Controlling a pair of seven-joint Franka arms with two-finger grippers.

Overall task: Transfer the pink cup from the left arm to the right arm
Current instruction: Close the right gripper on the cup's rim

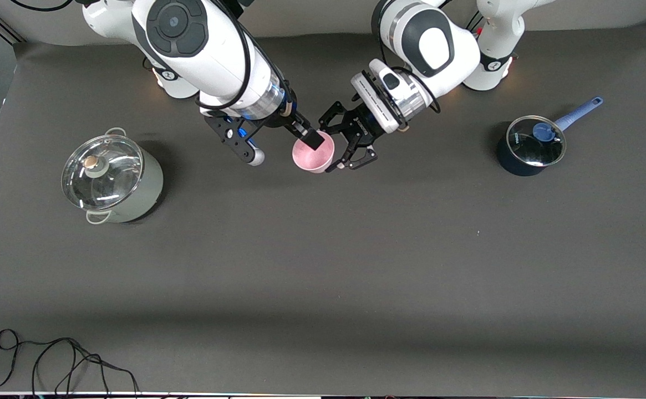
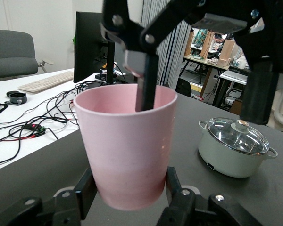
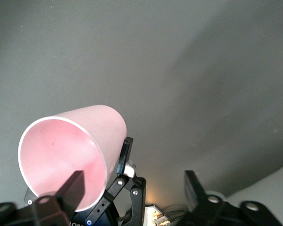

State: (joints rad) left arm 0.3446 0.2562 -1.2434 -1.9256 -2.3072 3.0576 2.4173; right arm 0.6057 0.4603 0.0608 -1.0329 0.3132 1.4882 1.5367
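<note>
The pink cup (image 1: 313,155) is held in the air over the table between the two arm bases, its mouth turned toward the right arm. My left gripper (image 1: 332,145) is shut on its lower part, a finger on each side, as the left wrist view (image 2: 128,188) shows around the cup (image 2: 127,146). My right gripper (image 1: 284,149) is open. One of its fingers (image 2: 146,80) reaches inside the cup's mouth, and the other stands well outside the cup wall. In the right wrist view my right gripper (image 3: 134,188) is at the cup's rim (image 3: 66,160).
A pale green pot (image 1: 145,188) with a glass lid stands toward the right arm's end and also shows in the left wrist view (image 2: 226,160). A dark blue saucepan (image 1: 508,160) with a glass lid and blue handle stands toward the left arm's end. A black cable (image 1: 51,360) lies at the near edge.
</note>
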